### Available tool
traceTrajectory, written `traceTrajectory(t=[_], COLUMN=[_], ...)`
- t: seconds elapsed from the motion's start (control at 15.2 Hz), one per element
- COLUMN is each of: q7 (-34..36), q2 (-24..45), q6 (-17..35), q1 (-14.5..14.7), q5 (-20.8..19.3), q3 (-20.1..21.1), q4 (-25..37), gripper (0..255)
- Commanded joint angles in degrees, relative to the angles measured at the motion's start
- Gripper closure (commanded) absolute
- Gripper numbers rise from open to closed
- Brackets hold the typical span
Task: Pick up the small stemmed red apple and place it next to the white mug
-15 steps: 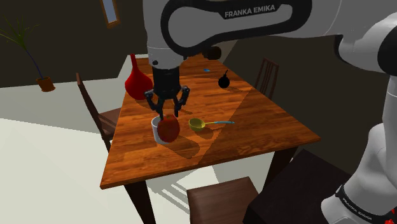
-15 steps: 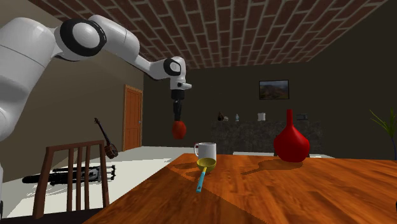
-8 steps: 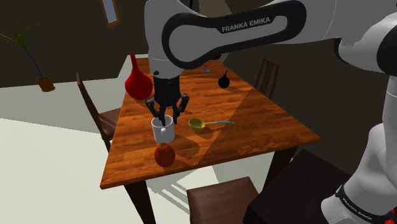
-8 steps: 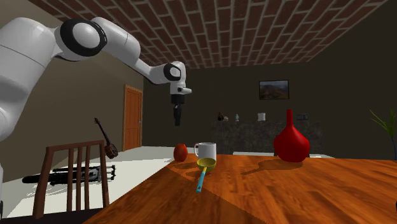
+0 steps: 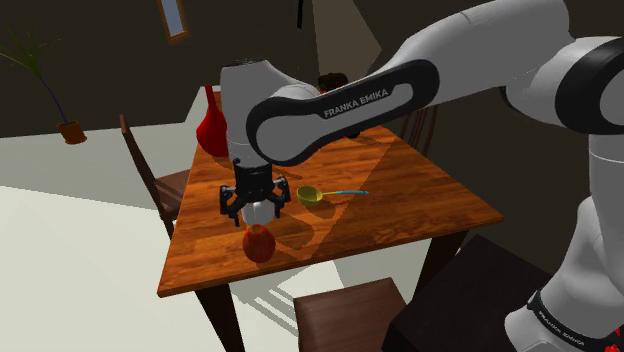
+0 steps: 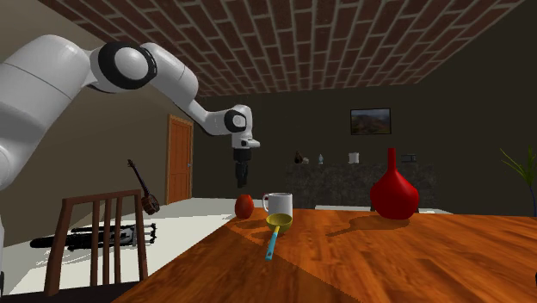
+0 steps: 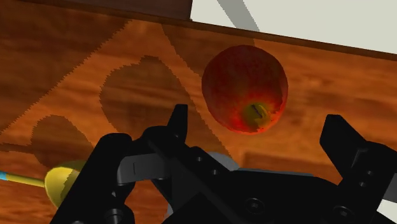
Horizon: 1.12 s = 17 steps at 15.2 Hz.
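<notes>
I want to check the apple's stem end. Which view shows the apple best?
The wrist view: the apple appears large, stem end facing the camera. The shoulder and second exterior views show it small, beside the white mug.

Wooden table [image 5: 420, 190], reddish-brown plank top, dark legs. Several items on it. Red apple [image 5: 259, 243] sits near the edge at the shoulder view's lower left, stem end up, just beside the white mug [image 6: 278, 204]. Mug upright. Yellow-bowled spoon [image 5: 311, 195] with a blue handle lies flat just beside the mug on its other side. Red long-necked vase [image 6: 394, 194] stands upright toward the far end, well apart from the rest.
</notes>
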Motion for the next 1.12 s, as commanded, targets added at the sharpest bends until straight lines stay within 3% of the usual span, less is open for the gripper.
traceTrajectory(t=[0.0,0.46,0.92,0.99,1.06], q7=[0.6,1.0,1.0,1.0,1.0], q2=[1.2,3.2,3.2,3.2,3.2], q6=[2.1,6.1,6.1,6.1,6.1], q1=[0.3,0.5,0.5,0.5,0.5], q5=[-0.4,-1.0,-1.0,-1.0,-1.0], q3=[-0.2,-0.5,-0.5,-0.5,-0.5], q4=[-0.7,-2.9,-2.8,-2.8,-2.8], gripper=[0,0,0,255,255])
